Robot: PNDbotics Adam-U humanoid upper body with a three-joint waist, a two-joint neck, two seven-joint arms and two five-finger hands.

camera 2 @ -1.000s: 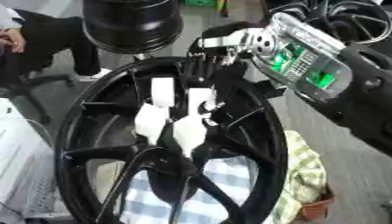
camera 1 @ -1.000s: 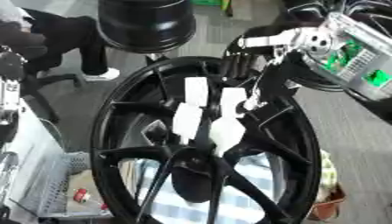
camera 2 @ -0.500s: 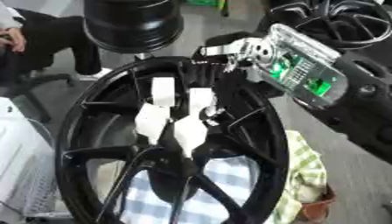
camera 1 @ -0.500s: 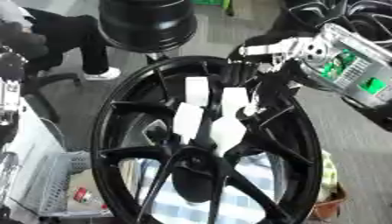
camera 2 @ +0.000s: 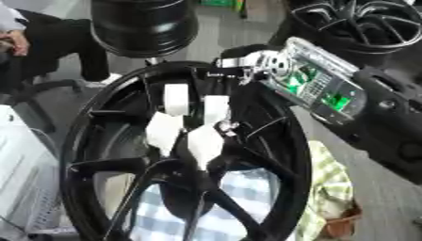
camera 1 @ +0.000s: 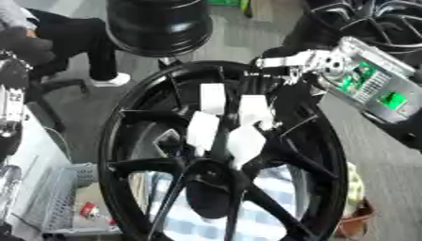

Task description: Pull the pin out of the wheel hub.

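Observation:
The black wheel hub point(camera 1: 132, 155) fills the middle of both views, its spokes meeting at a dark centre. Several white tabs point(camera 1: 213, 98) sit on the spokes just above that centre. A small shiny bit point(camera 2: 223, 126) shows beside the tabs; I cannot make out what it is. My right arm comes in from the upper right, its forearm point(camera 2: 317, 87) clear-cased over green boards. The black right hand point(camera 1: 284, 92) reaches down inside the rim at the upper right, close to the tabs. It merges with the black spokes. The left hand shows in part at the left edge of the left eye view.
A large black cylinder point(camera 1: 157, 23) stands behind the wheel. More black wheels point(camera 2: 354, 19) lie at the top right. A checked cloth point(camera 2: 239, 188) and a yellow-green cloth point(camera 2: 329, 188) lie under the hub. A wire basket point(camera 1: 66, 202) sits lower left.
My right forearm has swung lower and the silver wrist has dropped a little toward the rim. The wheel hub and white tabs have stayed put.

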